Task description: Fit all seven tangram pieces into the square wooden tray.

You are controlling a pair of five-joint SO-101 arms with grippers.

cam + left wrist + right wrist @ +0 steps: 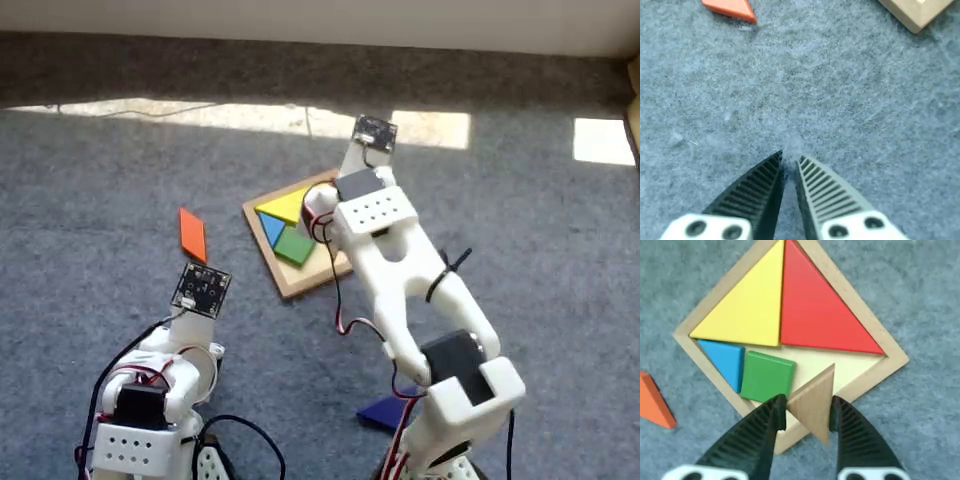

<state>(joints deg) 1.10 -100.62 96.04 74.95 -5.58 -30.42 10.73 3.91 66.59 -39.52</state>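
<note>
Grey carpet, tray, wooden triangle

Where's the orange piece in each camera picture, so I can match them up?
High view: orange piece on the carpet, apart from the wooden tray, on its blue triangle side.
Left wrist view: on the carpet beyond the left gripper, cut by the frame edge.
Right wrist view: on the carpet off the tray's edge nearest the blue triangle.
Shared landmark: the wooden tray.
</note>
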